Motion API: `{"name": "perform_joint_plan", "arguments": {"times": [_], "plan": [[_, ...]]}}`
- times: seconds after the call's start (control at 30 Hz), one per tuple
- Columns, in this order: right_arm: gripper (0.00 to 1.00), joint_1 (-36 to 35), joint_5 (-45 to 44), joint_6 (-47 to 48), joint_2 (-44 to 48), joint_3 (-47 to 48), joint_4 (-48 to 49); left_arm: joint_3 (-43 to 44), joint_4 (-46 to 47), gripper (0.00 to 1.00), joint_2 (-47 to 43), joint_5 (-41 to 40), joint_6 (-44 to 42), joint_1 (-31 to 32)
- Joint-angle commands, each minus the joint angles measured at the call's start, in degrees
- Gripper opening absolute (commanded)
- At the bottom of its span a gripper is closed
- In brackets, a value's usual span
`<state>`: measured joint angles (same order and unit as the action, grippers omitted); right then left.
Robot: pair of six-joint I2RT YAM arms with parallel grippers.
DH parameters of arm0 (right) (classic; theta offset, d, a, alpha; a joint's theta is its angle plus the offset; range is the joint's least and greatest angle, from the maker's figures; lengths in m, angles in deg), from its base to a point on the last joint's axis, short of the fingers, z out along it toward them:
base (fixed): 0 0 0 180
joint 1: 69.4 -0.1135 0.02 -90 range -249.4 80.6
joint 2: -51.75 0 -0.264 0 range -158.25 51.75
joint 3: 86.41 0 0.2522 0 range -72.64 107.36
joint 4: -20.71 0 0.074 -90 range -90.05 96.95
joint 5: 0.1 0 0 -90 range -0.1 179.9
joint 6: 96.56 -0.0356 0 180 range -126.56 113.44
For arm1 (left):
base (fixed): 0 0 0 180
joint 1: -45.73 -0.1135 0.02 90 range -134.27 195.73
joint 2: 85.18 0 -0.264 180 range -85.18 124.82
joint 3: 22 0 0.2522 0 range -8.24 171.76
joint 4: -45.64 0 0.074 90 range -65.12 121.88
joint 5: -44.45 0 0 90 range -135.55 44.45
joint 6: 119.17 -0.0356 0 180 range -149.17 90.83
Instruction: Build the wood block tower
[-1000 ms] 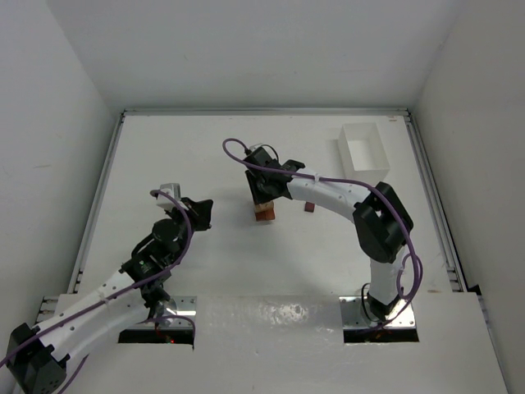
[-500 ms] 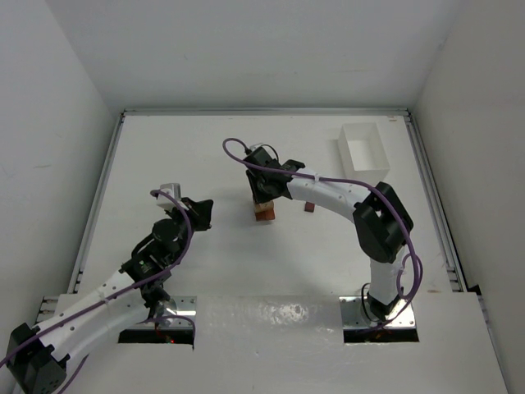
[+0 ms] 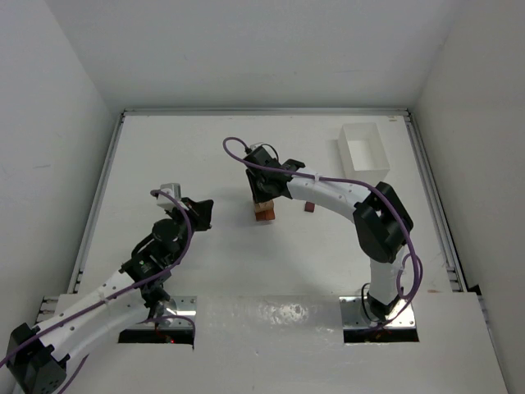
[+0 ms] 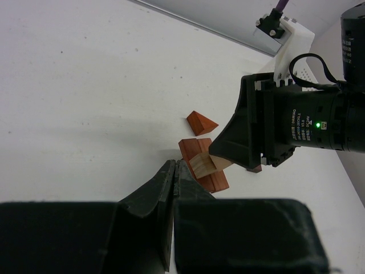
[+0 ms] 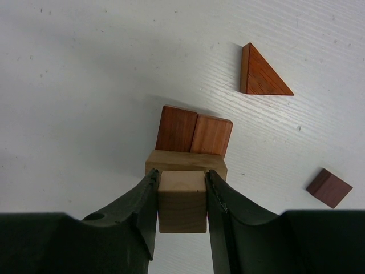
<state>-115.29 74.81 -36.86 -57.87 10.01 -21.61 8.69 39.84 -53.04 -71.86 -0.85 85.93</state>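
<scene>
right gripper (image 5: 181, 178) clamps a pale tan wooden cube (image 5: 181, 202) directly atop the small reddish-brown and tan wood block tower (image 5: 193, 142), centre scene. left gripper (image 4: 175, 171), fingers pressed together and empty, sits near-left of it.

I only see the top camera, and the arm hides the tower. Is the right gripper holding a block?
Observer: Yes, the right gripper is shut on a pale cube.
Operator: What's under it?
Observer: A tan bar lying across two red blocks.
Operator: Does the left gripper have one too?
Observer: No, the left gripper is shut and empty.
</scene>
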Motion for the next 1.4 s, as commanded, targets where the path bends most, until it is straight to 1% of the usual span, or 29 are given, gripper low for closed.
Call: {"name": "perform_joint_plan", "arguments": {"times": [0.0,0.1,0.23,0.4,0.5,0.6,0.67,0.73,0.8,0.83,0.87,0.9,0.93,0.97,1.0,1.07,1.13,1.17,1.2,1.23,1.3,1.37], "plan": [[0.35,0.10,-0.99,-0.90,-0.06,1.99,1.31,0.21,2.58,0.00,-0.50,0.46,-0.28,0.66],[0.36,0.10,-1.08,-1.07,-0.06,1.72,1.40,0.21,2.58,0.00,-0.41,0.46,-0.28,0.66],[0.40,0.10,-0.73,-1.25,-0.15,1.55,1.66,0.21,2.58,0.00,-0.41,0.55,-0.28,0.66],[0.41,0.10,-0.55,-1.34,-0.06,1.90,1.75,0.21,2.58,0.00,-0.59,0.55,-0.28,0.66],[0.45,0.18,-0.81,-1.51,0.72,1.64,2.19,0.21,2.58,0.00,-0.50,0.55,-0.28,0.66],[0.49,0.54,-0.82,-1.78,3.35,0.41,4.73,0.12,2.58,0.00,-0.33,0.55,-0.28,0.66],[0.52,0.71,-1.25,-1.60,6.78,-1.70,7.54,0.21,2.41,0.00,-0.59,0.38,-0.28,0.66],[0.53,0.97,-2.57,-1.16,9.94,-5.11,9.56,0.21,2.32,0.00,-0.67,0.03,-0.37,0.66],[0.53,1.41,-5.38,-0.55,15.04,-7.84,11.41,0.12,1.97,0.00,-1.29,-0.41,-0.37,0.66],[0.51,1.68,-6.26,-0.28,16.97,-11.34,12.03,0.12,1.88,0.00,-1.38,-0.59,-0.37,0.66],[0.41,2.11,-7.14,-0.11,20.82,-13.46,13.51,0.12,1.88,0.00,-1.73,-0.76,-0.37,0.66],[0.33,3.08,-8.80,-0.02,22.68,-15.57,14.31,0.04,1.79,0.00,-1.90,-0.94,-0.45,0.66],[0.24,3.78,-9.07,0.07,24.35,-20.03,15.01,0.03,1.79,0.00,-1.99,-1.03,-0.45,0.66],[0.17,4.66,-8.99,0.07,25.85,-22.16,15.89,0.03,1.70,0.00,-1.99,-1.20,-0.45,0.66],[0.10,7.10,-8.55,0.07,27.43,-23.75,15.73,0.03,1.70,0.00,-1.99,-1.38,-0.45,0.66],[0.09,9.58,-4.87,0.42,27.53,-27.53,14.33,-0.05,1.70,0.00,-1.91,-1.64,-0.54,0.66],[0.18,11.78,-4.77,2.17,25.70,-29.29,13.45,0.03,1.44,0.00,-1.91,-2.26,-0.81,0.66],[0.25,12.83,-4.77,2.96,24.73,-29.39,11.79,0.12,1.26,0.00,-1.99,-2.69,-1.07,0.66],[0.39,13.28,-4.60,3.41,22.98,-29.91,11.60,-0.14,1.35,0.00,-2.17,-3.13,-1.24,0.66],[0.44,13.63,-4.42,3.76,22.09,-30.35,12.64,-0.23,1.52,0.00,-2.26,-3.31,-1.42,0.66],[0.53,15.38,-2.67,4.11,19.55,-31.23,13.61,-0.49,1.70,0.00,-2.52,-3.93,-1.68,0.66],[0.55,16.53,-0.82,4.11,17.70,-31.24,14.84,-0.49,1.70,0.00,-2.17,-4.80,-2.12,0.66]]}}
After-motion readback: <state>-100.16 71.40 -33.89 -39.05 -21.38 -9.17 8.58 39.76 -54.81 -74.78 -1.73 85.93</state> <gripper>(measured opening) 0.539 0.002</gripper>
